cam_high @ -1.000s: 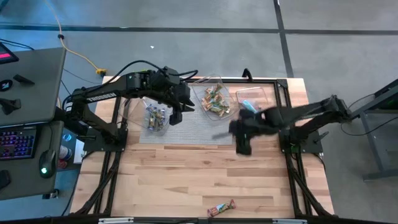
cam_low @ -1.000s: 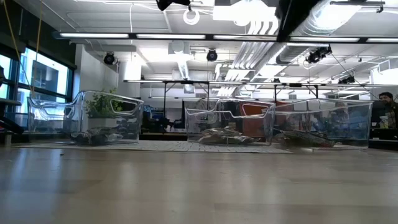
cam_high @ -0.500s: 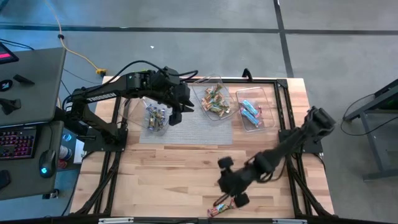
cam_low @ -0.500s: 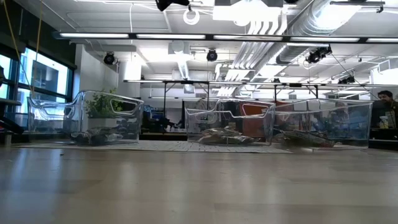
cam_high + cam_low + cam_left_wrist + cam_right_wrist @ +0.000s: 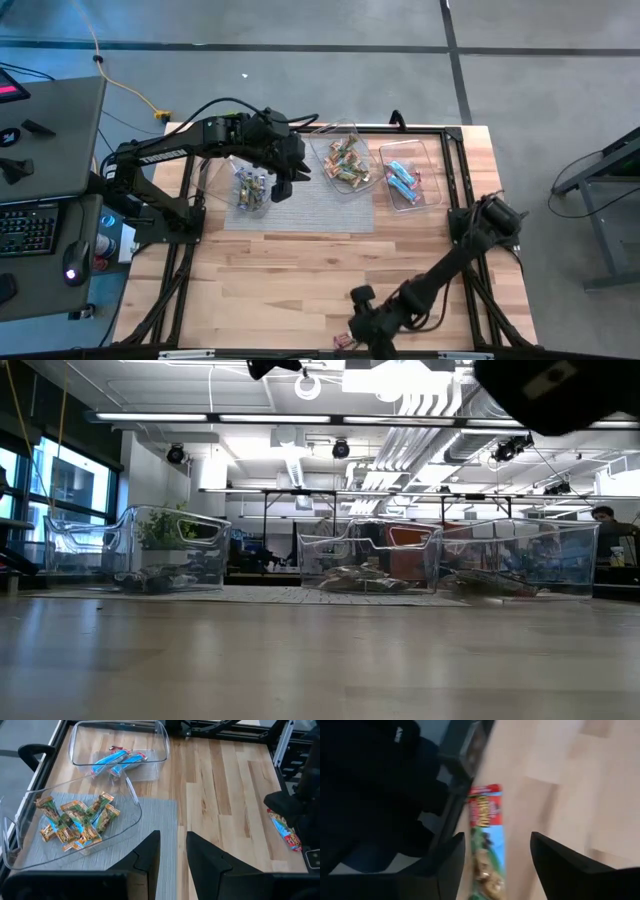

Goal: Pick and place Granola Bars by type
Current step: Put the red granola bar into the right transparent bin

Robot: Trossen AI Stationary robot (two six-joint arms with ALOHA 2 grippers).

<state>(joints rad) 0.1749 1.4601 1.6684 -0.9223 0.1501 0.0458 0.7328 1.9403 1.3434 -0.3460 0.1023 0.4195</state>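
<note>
One light blue and pink granola bar (image 5: 486,837) lies flat on the wood at the table's near edge (image 5: 344,342). My right gripper (image 5: 497,845) is open above it, a finger on either side, not touching. It reaches to the near edge in the high view (image 5: 366,332). My left gripper (image 5: 173,842) is open and hovers by the left tub (image 5: 282,184). Purple bars lie in the left tub (image 5: 250,190), green/tan bars in the middle tub (image 5: 75,822), and light blue bars in the right tub (image 5: 117,760).
The three clear tubs stand in a row at the far side, two of them on a grey mat (image 5: 300,212). A black metal frame (image 5: 462,215) borders the table. Bare wood (image 5: 280,280) lies between the mat and the near edge. A desk with a keyboard stands off to the left.
My right arm has swung from beside the right tub across the table to the near edge and come down over the lone bar. The bar has stayed where it lay.
</note>
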